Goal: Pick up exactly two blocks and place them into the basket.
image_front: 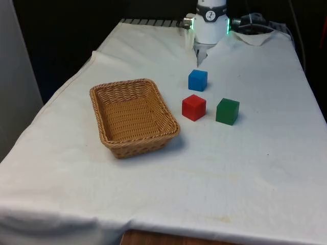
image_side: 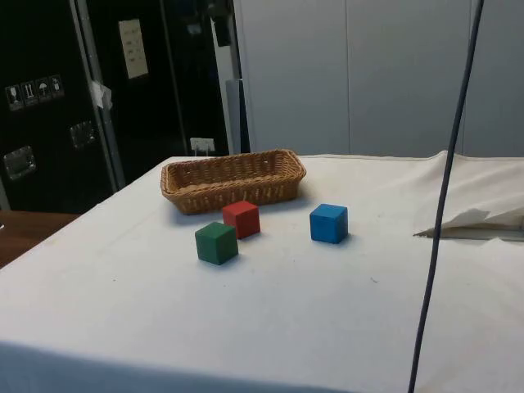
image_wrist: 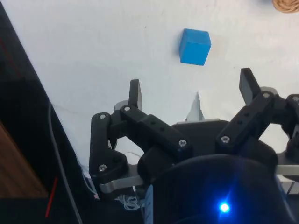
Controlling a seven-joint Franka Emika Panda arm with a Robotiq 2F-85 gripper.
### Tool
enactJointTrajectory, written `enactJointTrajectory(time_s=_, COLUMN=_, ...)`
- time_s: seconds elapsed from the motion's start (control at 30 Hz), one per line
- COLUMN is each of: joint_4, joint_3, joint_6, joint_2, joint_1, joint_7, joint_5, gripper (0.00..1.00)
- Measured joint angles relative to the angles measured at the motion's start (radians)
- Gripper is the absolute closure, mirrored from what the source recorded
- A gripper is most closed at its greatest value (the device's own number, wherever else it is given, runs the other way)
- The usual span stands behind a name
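Three blocks sit on the white cloth: a blue block (image_front: 197,80) (image_side: 328,223) (image_wrist: 195,46) nearest the robot, a red block (image_front: 193,107) (image_side: 241,219) beside the basket, and a green block (image_front: 227,111) (image_side: 216,243) to the front view's right of the red one. The woven wicker basket (image_front: 134,117) (image_side: 232,179) stands empty on the front view's left. My gripper (image_wrist: 192,85) hangs open high above the cloth near the robot's base, its two black fingers (image_wrist: 135,94) wide apart with nothing between them. The blue block lies ahead of the fingertips, well clear of them.
A sliver of the basket rim (image_wrist: 286,5) shows at the wrist picture's corner. A dark cable (image_side: 446,196) hangs down in front of the side view. The cloth (image_front: 254,37) is rumpled near the robot base. The table's edge drops off beside the gripper (image_wrist: 28,93).
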Motion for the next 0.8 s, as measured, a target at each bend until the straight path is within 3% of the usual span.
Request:
enactJointTrajectory(time_s=0.33, joint_4=-0.077, joint_3=0.005, joint_6=0.039, joint_2=-0.022, joint_1=0.0, joint_7=0.001, joint_5=-0.006, gripper=0.0)
enactJointTrajectory(time_s=0.6, joint_4=-0.218, joint_3=0.015, joint_6=0.108, joint_2=-0.088, joint_1=0.0, joint_7=0.025, joint_5=-0.057, gripper=0.0)
enactJointTrajectory(time_s=0.8, joint_4=-0.287, joint_3=0.021, joint_6=0.146, joint_2=-0.121, joint_1=0.0, joint_7=0.046, joint_5=-0.086, gripper=0.0)
